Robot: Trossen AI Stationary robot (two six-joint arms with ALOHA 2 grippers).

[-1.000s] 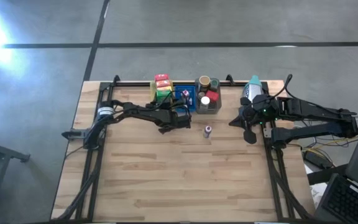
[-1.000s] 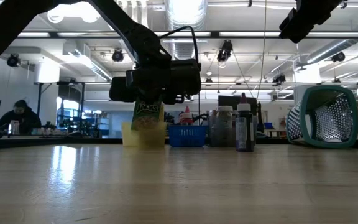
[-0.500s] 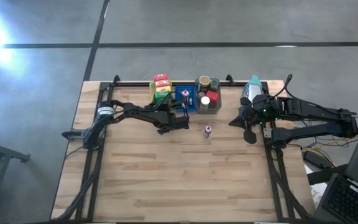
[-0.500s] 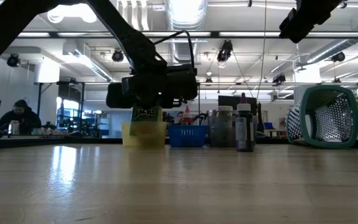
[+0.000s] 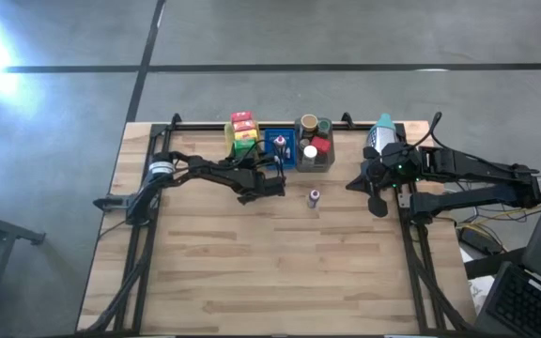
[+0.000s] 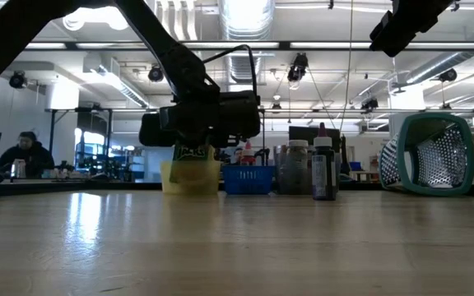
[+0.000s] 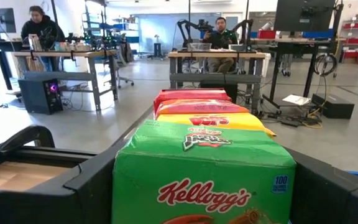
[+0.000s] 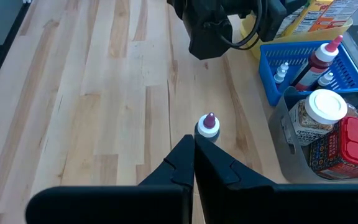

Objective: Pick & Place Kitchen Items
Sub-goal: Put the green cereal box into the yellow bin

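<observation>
A small purple-capped bottle [image 5: 314, 197] stands alone on the tabletop [image 5: 252, 272] toward the far edge. Left gripper [image 5: 272, 181], fingers apart around the green Kellogg's box, lowers it into the yellow tray. Right gripper [image 5: 377, 202], fingers together, waits by the right edge. Jars [image 5: 315, 137] fill the grey tray.

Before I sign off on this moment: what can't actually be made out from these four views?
- Left claw: the high view shows a dark mass; the low view leaves it in silhouette.
- Green Kellogg's box: its lower front is cut off by the left wrist view's bottom edge.
- Small vials in the blue tray: too small to read.
- Lone bottle on the table: its base sits behind the shut right claw.
</observation>
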